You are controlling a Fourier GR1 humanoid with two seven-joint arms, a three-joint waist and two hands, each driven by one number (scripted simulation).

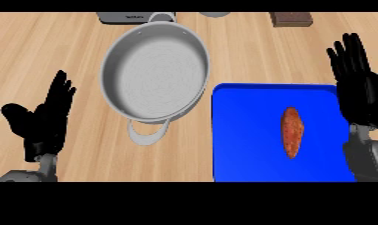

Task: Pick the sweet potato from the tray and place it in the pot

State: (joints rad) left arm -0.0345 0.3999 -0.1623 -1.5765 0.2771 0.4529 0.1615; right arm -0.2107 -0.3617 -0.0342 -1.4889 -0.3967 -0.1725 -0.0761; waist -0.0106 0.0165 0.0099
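Since the sweet potato (291, 132) lies untouched on the blue tray (244, 139) at right, nothing's done; pot (153, 71) at left holds nothing. Left hand (40, 119) and right hand (356, 81) fingers spread, holding nothing.

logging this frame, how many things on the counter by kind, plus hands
pot: 1
tray: 1
sweet potato: 1
hands: 2, left, right
partly cut-off items at the far edge: 3
total: 8

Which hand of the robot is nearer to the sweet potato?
Right. The right hand is open just beside the sweet potato, at the tray's right edge; the left hand is far left, beyond the pot.
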